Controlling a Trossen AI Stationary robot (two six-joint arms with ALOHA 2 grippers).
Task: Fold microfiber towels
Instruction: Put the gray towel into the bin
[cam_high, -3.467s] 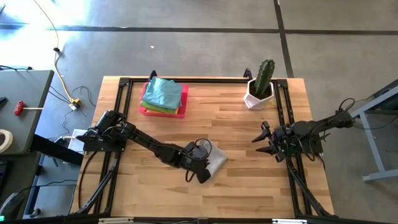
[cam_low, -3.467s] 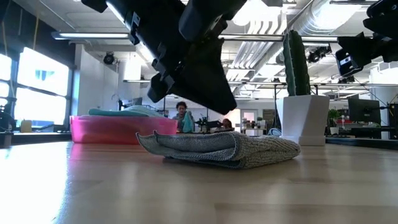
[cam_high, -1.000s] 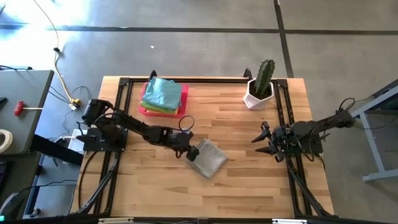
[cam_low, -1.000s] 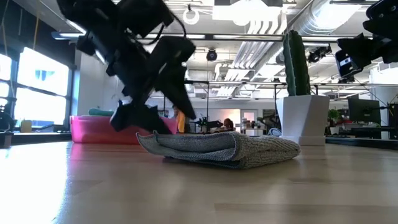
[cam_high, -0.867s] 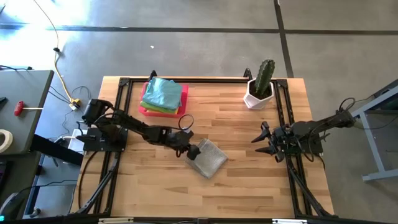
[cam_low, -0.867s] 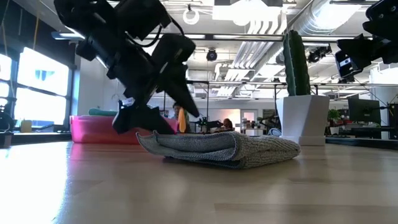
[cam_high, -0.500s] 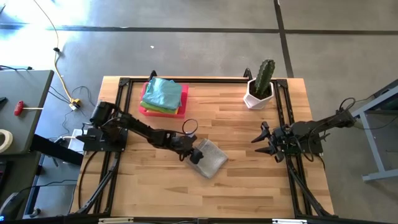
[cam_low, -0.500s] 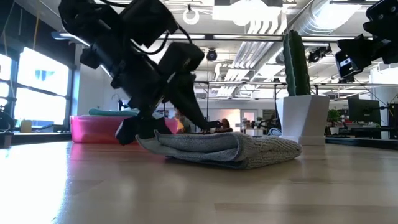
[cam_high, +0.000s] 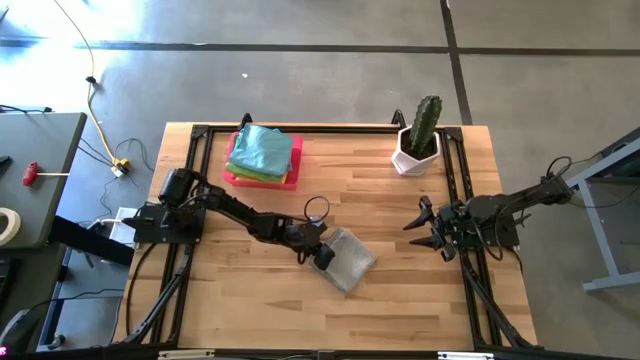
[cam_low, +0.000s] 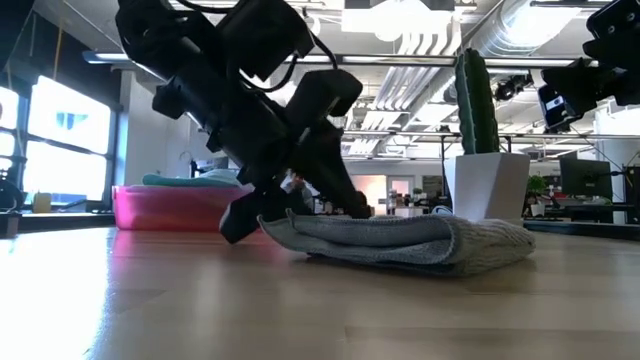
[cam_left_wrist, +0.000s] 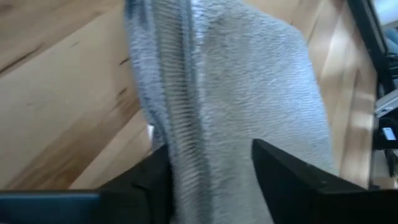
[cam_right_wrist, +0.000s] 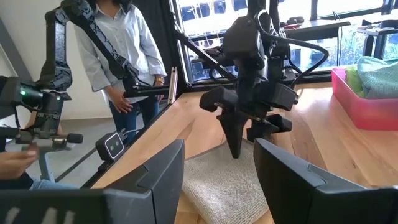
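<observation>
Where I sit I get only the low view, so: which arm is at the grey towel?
Observer: The left gripper, at the edge of the grey towel that faces the left arm.
Operator: And the right one?
Observer: The right gripper is open, near the right edge of the table, apart from the towel.
Operator: The other towels?
Observer: Stacked in the pink tray, with a light blue towel on top.

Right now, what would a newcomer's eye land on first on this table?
The left hand, down at the near-centre of the table, its fingers straddling the edge of the folded grey towel. Then the pink tray stacked with coloured towels at the far left, and the potted cactus at the far right. The right hand waits, open, at the right edge.
</observation>
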